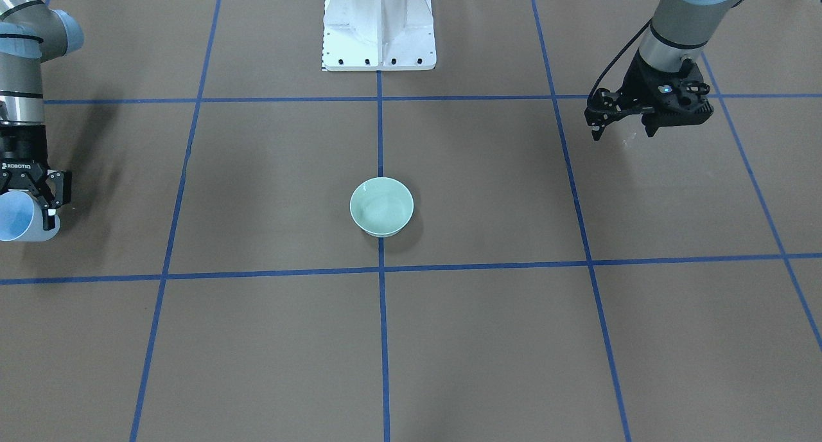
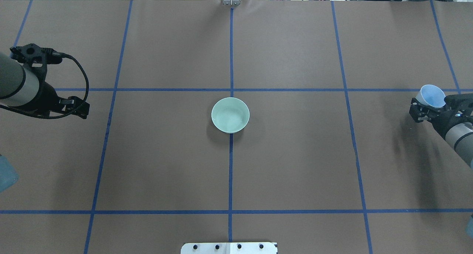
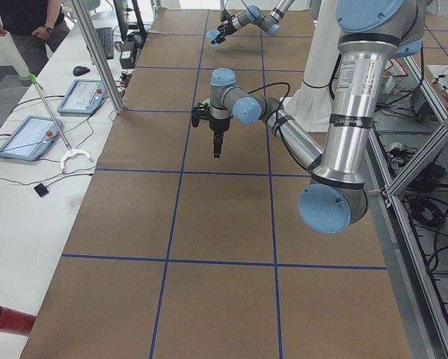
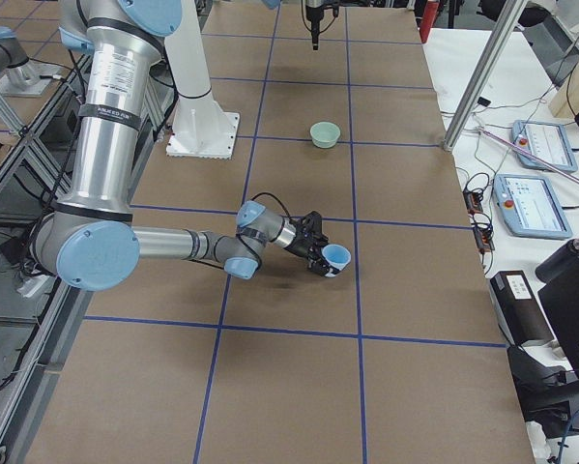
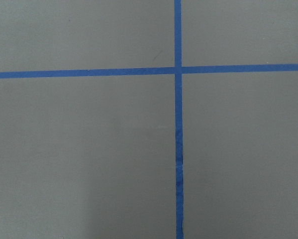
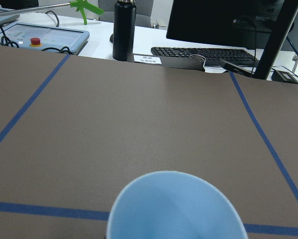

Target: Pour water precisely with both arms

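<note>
Near edge, middle: white pedestal point(image 1: 379, 37), bolted to the brown worktop point(image 2: 295, 165). Straight ahead, at the centre: pale-green bowl point(image 2: 230, 115), upright, sitting on the blue tape line point(image 2: 230, 172) running from near edge to far edge. Well apart from both grippers.

Right end, about level with the bowl: right arm point(image 4: 173, 242) stretched low along the surface, right gripper point(image 2: 435, 105) clamped around a light-blue cup point(image 2: 433, 95). Cup tilted, mouth turned up and toward the far edge. Low over the worktop; contact with it impossible to judge.

Left end, also about level with the bowl: left arm point(image 3: 298, 142) reaching out, black cable point(image 2: 83, 80) looping off the wrist. Left gripper point(image 3: 217, 149) pointing straight down, clear of the surface, above a crossing of tape lines. Fingers wide apart.

Water not to be made out in cup or bowl; only smooth pale insides and a faint glint on the bowl's wall.

Beyond the far edge, seen past the cup from the right wrist: black bottle point(image 6: 124, 30), keyboard point(image 6: 203, 54), tablet point(image 6: 44, 37) with a red button.
</note>
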Motion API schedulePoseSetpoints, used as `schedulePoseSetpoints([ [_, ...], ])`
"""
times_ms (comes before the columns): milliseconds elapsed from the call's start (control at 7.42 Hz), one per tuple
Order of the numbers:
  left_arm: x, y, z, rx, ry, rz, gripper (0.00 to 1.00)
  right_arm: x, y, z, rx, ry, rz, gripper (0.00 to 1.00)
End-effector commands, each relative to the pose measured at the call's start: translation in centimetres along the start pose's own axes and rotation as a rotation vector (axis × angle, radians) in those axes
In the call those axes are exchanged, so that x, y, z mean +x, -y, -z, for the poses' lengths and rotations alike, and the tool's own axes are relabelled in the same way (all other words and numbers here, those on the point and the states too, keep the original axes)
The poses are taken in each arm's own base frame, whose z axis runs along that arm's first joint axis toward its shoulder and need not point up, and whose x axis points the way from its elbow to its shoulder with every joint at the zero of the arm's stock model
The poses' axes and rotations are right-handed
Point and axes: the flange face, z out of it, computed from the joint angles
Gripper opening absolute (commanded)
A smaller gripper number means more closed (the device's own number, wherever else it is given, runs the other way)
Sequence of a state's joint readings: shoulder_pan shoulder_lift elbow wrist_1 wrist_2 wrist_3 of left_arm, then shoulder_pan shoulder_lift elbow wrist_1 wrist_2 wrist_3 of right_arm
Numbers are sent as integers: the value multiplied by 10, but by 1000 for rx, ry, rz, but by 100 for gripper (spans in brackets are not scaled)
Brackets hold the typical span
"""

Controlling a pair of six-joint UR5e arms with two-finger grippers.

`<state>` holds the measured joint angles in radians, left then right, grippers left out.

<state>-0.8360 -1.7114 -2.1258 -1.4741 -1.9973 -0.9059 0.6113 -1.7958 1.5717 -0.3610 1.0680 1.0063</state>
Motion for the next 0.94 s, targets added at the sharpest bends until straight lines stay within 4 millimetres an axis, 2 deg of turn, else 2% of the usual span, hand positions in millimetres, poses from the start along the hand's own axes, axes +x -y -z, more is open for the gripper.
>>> schedulePoseSetpoints([
  [0, 0, 0, 0, 0, 0, 1, 100, -3, -8, 0, 5, -3, 14, 0],
  [269, 1, 0, -1, -1, 0, 0, 100, -4, -10, 0, 3, -1, 19, 0],
  [404, 1, 0, -1, -1, 0, -2, 100, -5, -10, 0, 2, 1, 19, 10],
  [539, 1, 0, -2, -3, 3, 1, 100, -5, -10, 0, 4, 0, 18, 55],
  [673, 1, 0, -2, -3, 3, 0, 100, -6, -8, 3, 21, 19, 6, 90],
  [808, 0, 1, -3, -4, 4, 0, 100, -3, -9, 5, 33, 37, -6, 98],
])
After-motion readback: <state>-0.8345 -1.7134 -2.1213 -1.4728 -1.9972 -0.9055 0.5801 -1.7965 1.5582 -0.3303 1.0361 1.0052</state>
